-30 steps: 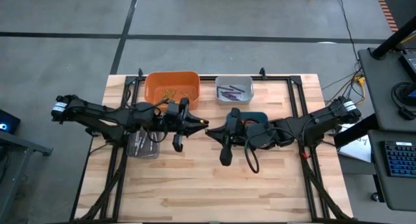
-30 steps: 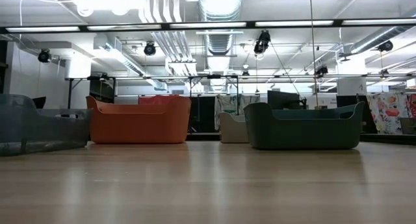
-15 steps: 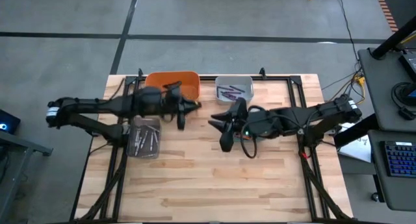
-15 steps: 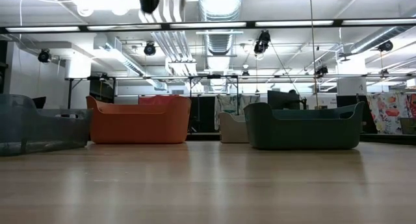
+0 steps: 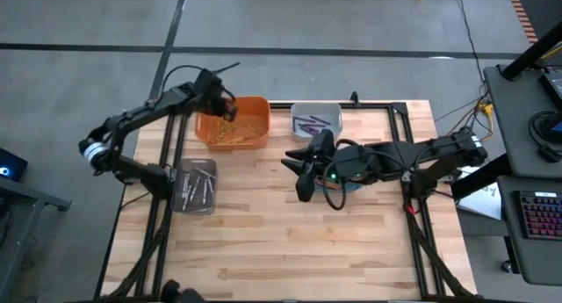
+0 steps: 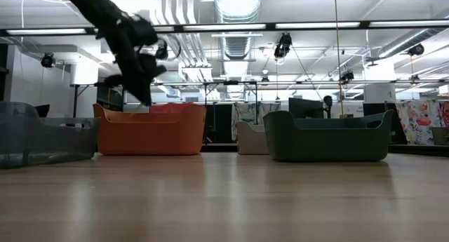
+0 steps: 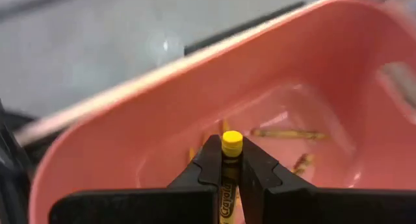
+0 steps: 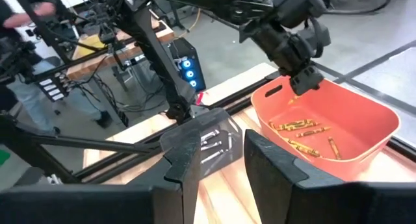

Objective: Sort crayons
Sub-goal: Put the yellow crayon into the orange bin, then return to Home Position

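One yellow crayon (image 7: 231,165) is held upright, clamped between the fingers of the left claw (image 5: 226,108), its flat end showing above them, over the orange bin (image 5: 235,123) at the bench's eleven o'clock. More yellow crayons (image 8: 300,134) are seen lying flat and scattered on that bin's floor. Purple crayons (image 5: 311,122) lie in the grey bin (image 5: 316,120) at twelve o'clock. Pale grey sticks (image 5: 195,187) lie in the clear bin (image 5: 196,186) at nine o'clock.

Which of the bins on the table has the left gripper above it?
The orange bin, at the table's far edge. The left gripper hangs over it, shut on a yellow crayon; the grey and clear bins have no gripper there.
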You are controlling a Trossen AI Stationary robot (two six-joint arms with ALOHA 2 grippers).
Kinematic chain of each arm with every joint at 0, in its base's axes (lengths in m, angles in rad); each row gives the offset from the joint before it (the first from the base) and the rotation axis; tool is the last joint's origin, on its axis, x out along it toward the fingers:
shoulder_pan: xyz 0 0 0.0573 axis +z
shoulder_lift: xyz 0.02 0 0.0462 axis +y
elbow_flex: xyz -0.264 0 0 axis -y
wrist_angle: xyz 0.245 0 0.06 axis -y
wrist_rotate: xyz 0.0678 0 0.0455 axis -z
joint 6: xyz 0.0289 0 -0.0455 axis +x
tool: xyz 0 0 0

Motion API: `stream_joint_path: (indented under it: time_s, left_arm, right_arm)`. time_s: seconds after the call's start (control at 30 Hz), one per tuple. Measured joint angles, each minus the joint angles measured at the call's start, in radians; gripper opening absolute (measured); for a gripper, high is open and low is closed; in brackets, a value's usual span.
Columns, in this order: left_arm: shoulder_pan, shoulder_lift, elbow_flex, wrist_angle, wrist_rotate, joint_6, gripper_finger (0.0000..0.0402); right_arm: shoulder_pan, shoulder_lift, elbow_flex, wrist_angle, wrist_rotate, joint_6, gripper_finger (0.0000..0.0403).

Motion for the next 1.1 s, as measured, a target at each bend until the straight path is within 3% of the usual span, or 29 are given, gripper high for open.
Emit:
stream_joint_path:
  time_s: [0.3, 0.5, 0.7, 0.8, 0.93, 1.1]
  left_arm:
    - [0.051, 0.123, 0.000, -0.016, 0.020, -0.020, 0.0013]
    - [0.051, 0.125, 0.000, -0.011, -0.017, -0.019, 0.0041]
    - [0.048, 0.105, 0.000, -0.032, -0.014, -0.024, 0.0051]
    - [0.036, 0.030, 0.000, -0.070, 0.055, -0.022, 0.0052]
    - [-0.038, -0.169, 0.000, -0.067, 0.248, 0.040, 0.0052]
    - [-0.214, -0.471, -0.037, 0.042, 0.296, 0.069, 0.0052]
  right_arm:
    - [-0.038, 0.021, -0.002, 0.000, 0.000, 0.027, 0.0109]
    - [-0.072, 0.021, -0.002, -0.028, 0.000, 0.024, 0.0113]
    - [-0.120, 0.021, -0.004, -0.119, 0.000, -0.096, 0.0107]
    - [-0.126, 0.016, -0.005, -0.157, 0.000, -0.161, 0.0100]
    - [-0.114, -0.007, -0.007, -0.210, 0.010, -0.226, 0.0090]
    - [-0.143, -0.067, -0.035, -0.290, 0.266, -0.359, 0.0084]
